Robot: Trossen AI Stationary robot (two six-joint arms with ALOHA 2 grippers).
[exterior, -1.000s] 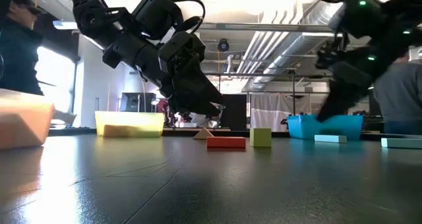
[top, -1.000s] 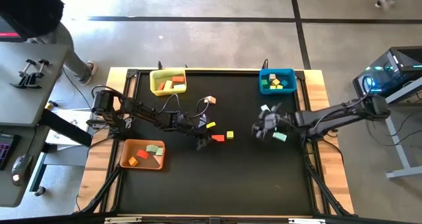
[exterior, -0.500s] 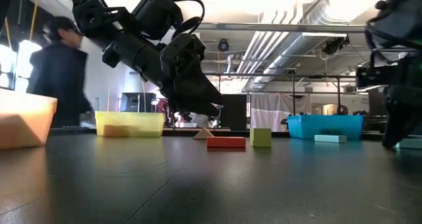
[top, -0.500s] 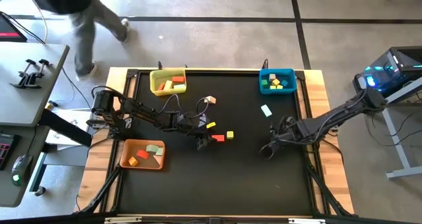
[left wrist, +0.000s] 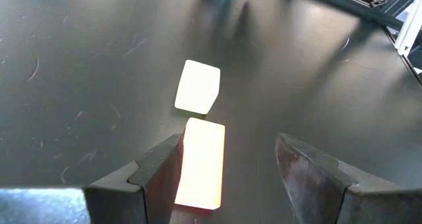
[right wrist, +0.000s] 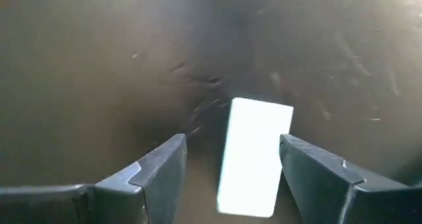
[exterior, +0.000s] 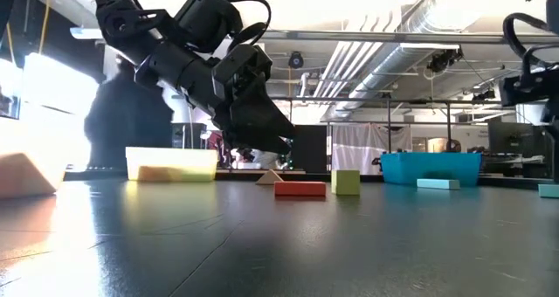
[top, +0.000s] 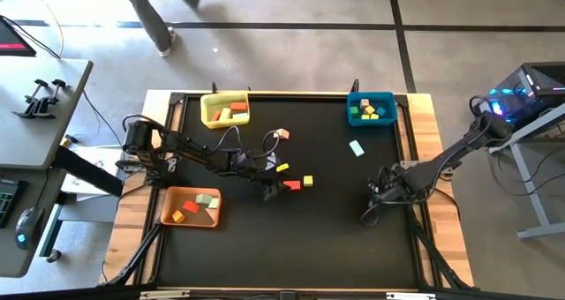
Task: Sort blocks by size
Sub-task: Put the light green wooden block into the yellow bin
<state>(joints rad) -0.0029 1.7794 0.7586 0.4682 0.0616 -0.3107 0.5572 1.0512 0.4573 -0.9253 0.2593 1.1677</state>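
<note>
The left claw (top: 269,192) hangs low over the middle of the black tabletop (top: 291,247), its fingers spread wide. In the left wrist view a red bar (left wrist: 200,163) lies between the two fingers (left wrist: 158,178), close against one of them, and nothing is gripped. A yellow-green cube (left wrist: 198,87) sits just beyond the bar's far end. In the low view, the same bar (exterior: 300,189) and cube (exterior: 346,182) rest side by side on the tabletop, with a small tan wedge (exterior: 269,177) farther back.

The right claw (top: 368,213) is low over the right part of the tabletop, also spread wide. In the right wrist view a pale, overexposed bar (right wrist: 254,157) lies flat between its fingers (right wrist: 165,171) without touching either; its colour cannot be told.

Of the other blocks, a yellow piece (top: 282,168) lies near the left claw, a tan and orange piece (top: 282,134) sits farther toward the back, and a mint bar (top: 357,148) lies alone between the centre and the blue bin (top: 389,98). The blue bin, at the back right, holds green, yellow and tan blocks. The yellow bin (top: 207,111) at the back left holds orange, red and yellow-green blocks. The orange bin (top: 168,206) at the front left holds mint, orange and red ones.

A person (top: 159,9) is on the floor behind the tabletop, only partly in view.
</note>
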